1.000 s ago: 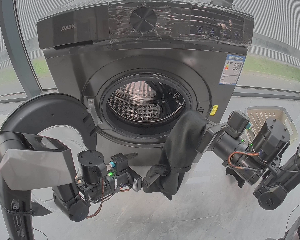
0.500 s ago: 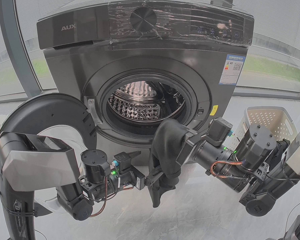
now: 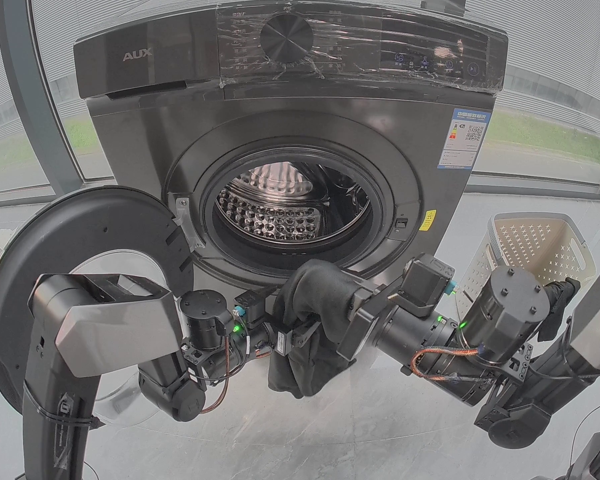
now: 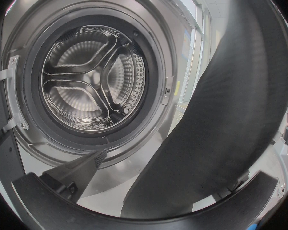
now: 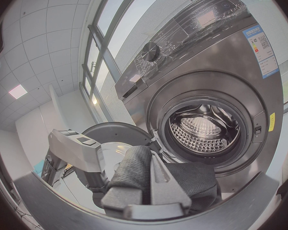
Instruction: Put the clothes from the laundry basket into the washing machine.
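A black garment (image 3: 313, 315) is being held in the air in front of the washing machine (image 3: 287, 121), just below the lower edge of its round opening and above the floor (image 3: 353, 435). No part of it is lying inside the drum (image 3: 280, 208).

The garment is being carried by the right gripper (image 3: 343, 305), which is being kept at the cloth's upper right side. In the right wrist view the right gripper (image 5: 148, 166) is being shown with cloth wedged between its jaws: they are being pressed together on a fold of the garment (image 5: 188, 179), and one finger (image 5: 160, 176) is bare and grey while the other is being wrapped by the fabric.

The left gripper (image 3: 300, 335) is being held against the garment's left side, lower than the right one. In the left wrist view one finger (image 4: 86, 166) is being seen bare, apart from the cloth (image 4: 220, 128), so its jaws are being kept spread; the second finger is being hidden by the fabric, and whether it is touching the cloth cannot be told for sure.

The door (image 3: 80, 235) is being held wide open at the machine's left side. The drum (image 4: 92, 77) is being shown as bare metal through the opening.

A white laundry basket (image 3: 547, 241) is being kept on the floor beside the machine's lower right corner, well apart from the garment, behind the right arm.
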You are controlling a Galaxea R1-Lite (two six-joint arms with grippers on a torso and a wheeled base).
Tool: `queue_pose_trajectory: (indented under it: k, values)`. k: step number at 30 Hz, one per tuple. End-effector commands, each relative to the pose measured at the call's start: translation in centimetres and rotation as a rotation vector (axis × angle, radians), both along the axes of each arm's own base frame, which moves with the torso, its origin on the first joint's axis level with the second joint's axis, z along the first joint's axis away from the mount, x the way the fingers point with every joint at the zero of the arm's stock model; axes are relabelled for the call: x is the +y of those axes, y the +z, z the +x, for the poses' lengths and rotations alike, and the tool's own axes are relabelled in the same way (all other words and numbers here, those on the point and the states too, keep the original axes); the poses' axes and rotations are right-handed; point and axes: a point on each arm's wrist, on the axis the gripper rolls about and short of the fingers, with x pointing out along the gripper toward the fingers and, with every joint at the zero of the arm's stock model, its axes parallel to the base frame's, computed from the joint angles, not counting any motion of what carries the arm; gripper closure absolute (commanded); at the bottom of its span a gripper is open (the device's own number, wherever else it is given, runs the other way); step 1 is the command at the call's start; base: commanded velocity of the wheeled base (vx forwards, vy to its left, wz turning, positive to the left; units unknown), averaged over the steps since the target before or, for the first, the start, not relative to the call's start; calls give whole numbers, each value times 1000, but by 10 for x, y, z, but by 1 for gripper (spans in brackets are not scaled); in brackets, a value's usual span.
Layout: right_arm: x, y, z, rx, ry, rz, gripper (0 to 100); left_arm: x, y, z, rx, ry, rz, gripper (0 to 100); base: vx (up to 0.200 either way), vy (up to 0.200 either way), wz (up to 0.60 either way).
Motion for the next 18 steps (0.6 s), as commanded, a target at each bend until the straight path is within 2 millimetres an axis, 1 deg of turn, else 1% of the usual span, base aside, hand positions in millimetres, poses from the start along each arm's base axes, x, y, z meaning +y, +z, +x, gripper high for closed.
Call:
queue_pose_trajectory:
  k: [1, 2, 3, 6, 9, 10, 13, 14, 16, 18]
  values:
    - [-1, -1, -6, 8, 10, -7, 100, 1, -17, 14, 4, 28, 5, 0, 0, 0, 0]
    - [-2, -2, -7, 12, 10, -11, 100, 0, -19, 14, 4, 26, 5, 0, 0, 0, 0]
    - [-3, -2, -7, 12, 9, -11, 100, -1, -20, 15, 3, 28, 6, 100, 0, 0, 0]
    - [-6, -3, -3, 12, -10, -15, 100, -3, -18, 16, -8, 26, 4, 100, 0, 0, 0]
    - [-9, -6, 1, 9, -32, -32, 100, -1, -15, 16, -11, 30, 2, 100, 0, 0, 0]
    - [-18, -8, 12, 1, -80, -53, 100, 0, -9, 15, -22, 32, -3, 100, 0, 0, 0]
    - [-28, -12, 23, 8, -127, -65, 100, 7, 9, 7, -34, 32, -10, 100, 0, 0, 0]
    - [-29, -12, 24, 7, -133, -66, 100, 8, 11, 6, -35, 30, -9, 100, 0, 0, 0]
    - [-34, -14, 27, 12, -153, -70, 100, 11, 21, -1, -42, 29, -15, 100, 0, 0, 0]
    - [-43, -21, 27, 36, -173, -100, 100, 16, 34, -10, -49, 28, -24, 100, 0, 0, 0]
